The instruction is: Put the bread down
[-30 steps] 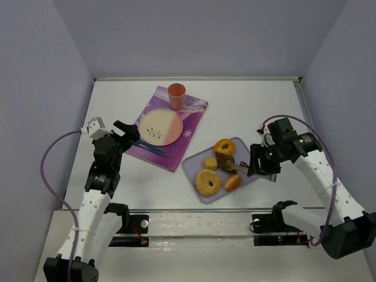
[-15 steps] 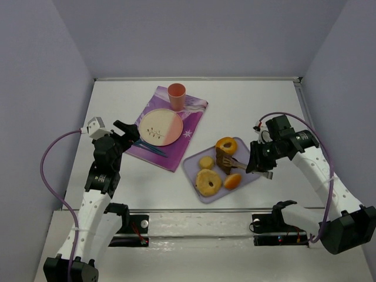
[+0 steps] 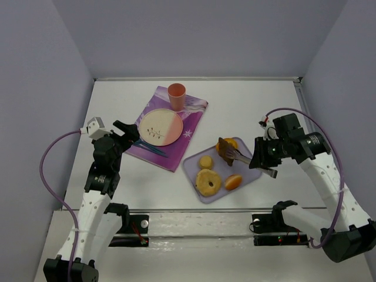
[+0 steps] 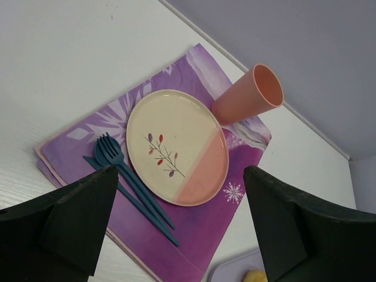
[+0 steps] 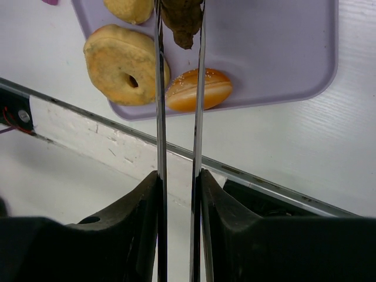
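The bread (image 3: 225, 150), a small dark brown chunk, is pinched between the tips of metal tongs (image 3: 244, 157) and hangs above the lavender tray (image 3: 191, 161). My right gripper (image 3: 262, 160) is shut on the tongs' handles. In the right wrist view the bread (image 5: 182, 20) sits between the two blades (image 5: 158, 117) at the top edge, over the tray (image 5: 282, 47), with my gripper (image 5: 179, 176) clamped around them. My left gripper (image 3: 126, 132) is open and empty beside the placemat; it also shows in the left wrist view (image 4: 179, 223).
On the tray lie a ring doughnut (image 3: 208, 182), a small yellow bun (image 3: 206, 162), an orange bun (image 3: 233, 181) and a second doughnut (image 3: 230, 143) behind the bread. A purple placemat (image 3: 176, 147) holds a plate (image 3: 161, 126), a pink cup (image 3: 176, 96) and blue cutlery (image 3: 150, 148).
My right gripper has raised the tongs with the bread off the tray. The left arm has not moved.
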`<state>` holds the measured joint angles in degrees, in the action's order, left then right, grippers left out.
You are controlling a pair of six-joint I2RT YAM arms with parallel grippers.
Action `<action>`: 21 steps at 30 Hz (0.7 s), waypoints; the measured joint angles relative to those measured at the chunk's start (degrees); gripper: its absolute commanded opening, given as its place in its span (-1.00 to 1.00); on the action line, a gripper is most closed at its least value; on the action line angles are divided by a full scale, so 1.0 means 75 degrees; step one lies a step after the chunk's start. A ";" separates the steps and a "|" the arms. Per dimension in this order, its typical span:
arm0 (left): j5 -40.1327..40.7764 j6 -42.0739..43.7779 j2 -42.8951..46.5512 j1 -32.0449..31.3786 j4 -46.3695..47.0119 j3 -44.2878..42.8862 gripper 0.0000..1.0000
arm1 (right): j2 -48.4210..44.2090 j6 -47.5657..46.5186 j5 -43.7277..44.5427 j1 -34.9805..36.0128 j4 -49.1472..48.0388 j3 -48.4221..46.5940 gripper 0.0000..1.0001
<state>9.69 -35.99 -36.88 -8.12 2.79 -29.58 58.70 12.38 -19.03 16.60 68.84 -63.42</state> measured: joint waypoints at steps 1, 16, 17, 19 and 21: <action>0.0000 0.0000 0.0009 0.0000 0.0000 0.0000 0.98 | -0.0064 -0.0006 0.0006 0.0000 0.0035 -0.0111 -0.86; -0.0041 0.0000 0.0122 0.0000 0.0000 0.0000 0.98 | 0.0000 0.0294 -0.1163 0.0481 -0.1373 -0.0959 -0.87; -0.0055 0.0000 0.0122 0.0000 0.0000 0.0000 0.98 | 0.0201 0.0344 -0.1180 0.0691 -0.1652 -0.0976 -0.87; -0.0070 0.0000 0.0119 0.0000 0.0000 0.0000 0.98 | 0.0737 0.0405 -0.1160 0.1253 -0.2200 -0.1067 -0.86; -0.0087 0.0000 0.0114 0.0000 0.0000 0.0000 0.98 | 0.1454 0.0475 -0.1119 0.1673 -0.2704 -0.1262 -0.86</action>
<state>9.04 -35.99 -36.03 -8.12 2.79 -29.58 69.60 15.94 -27.42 29.15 48.56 -72.88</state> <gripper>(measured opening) 0.990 0.349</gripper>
